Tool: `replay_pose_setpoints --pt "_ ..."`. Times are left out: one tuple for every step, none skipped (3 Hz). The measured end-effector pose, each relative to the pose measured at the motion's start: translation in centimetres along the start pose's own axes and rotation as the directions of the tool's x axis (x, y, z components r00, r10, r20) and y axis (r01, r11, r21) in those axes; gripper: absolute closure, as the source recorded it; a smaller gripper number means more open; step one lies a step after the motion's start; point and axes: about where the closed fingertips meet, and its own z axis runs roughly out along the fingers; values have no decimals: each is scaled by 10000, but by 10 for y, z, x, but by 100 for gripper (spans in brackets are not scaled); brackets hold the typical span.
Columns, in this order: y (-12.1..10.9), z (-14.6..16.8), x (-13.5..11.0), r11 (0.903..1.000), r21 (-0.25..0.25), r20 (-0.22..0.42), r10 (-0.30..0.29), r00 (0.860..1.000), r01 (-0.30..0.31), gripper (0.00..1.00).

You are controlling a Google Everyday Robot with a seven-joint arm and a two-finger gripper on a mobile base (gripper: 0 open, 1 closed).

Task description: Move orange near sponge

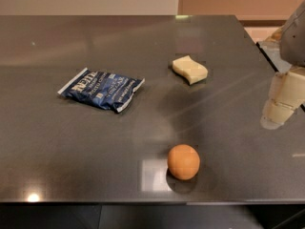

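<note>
Dark tabletop [62, 142] | orange [183, 161] near front | sponge [190, 69] further back | claw [279, 111] right edge, opening unclear

One orange [183, 161]; one sponge [190, 69]; one blue bag [101, 89]; one pincer [276, 113] at right edge.

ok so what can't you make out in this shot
Camera view only:
- gripper, at the right edge, right of the orange and sponge: partly cut off by the frame.
- blue snack bag: lettering too blurred to read.
- table: right side cut off by the frame, part hidden behind the gripper.
</note>
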Motion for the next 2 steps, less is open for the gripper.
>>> replay_pose_setpoints --pt "0 0 0 10000 2 1 0 10000 0 0" --pt "9 2 -7 9985 -294 314 -456 9985 465 0"
